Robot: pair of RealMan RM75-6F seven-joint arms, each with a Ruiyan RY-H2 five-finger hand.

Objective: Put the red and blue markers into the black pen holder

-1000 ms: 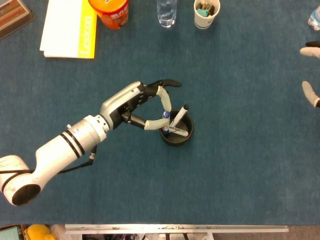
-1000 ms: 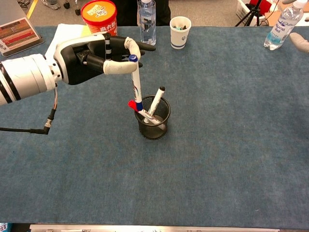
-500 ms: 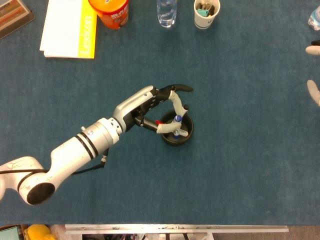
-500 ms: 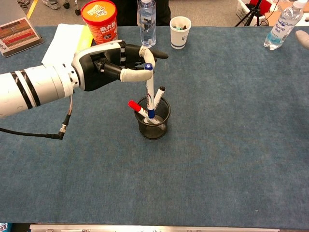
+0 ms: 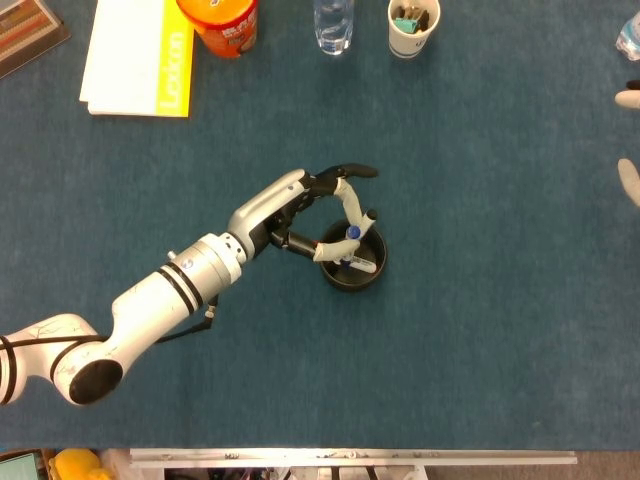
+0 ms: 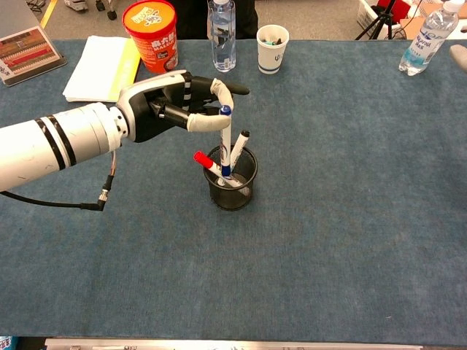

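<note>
The black mesh pen holder [image 6: 233,186] [image 5: 353,275] stands mid-table. A red-capped marker [image 6: 205,162] leans out of its left side and a black-capped marker [image 6: 239,148] leans to the right. My left hand [image 6: 175,106] [image 5: 305,205] hovers just left of and above the holder. It pinches the top of the blue marker [image 6: 225,142] [image 5: 352,234], which stands upright with its lower end inside the holder. Only the fingertips of my right hand [image 5: 628,140] [image 6: 460,57] show at the far right edge, away from the holder.
Along the back edge stand an orange tub [image 6: 149,33], a water bottle [image 6: 221,33] and a paper cup [image 6: 272,47]. A white and yellow booklet [image 6: 102,65] lies at the back left. Another bottle [image 6: 425,40] stands at the back right.
My left hand has carried the blue marker right, from the holder's left rim to over it, and lowered it; the marker now stands upright inside. The right hand slid further out of view.
</note>
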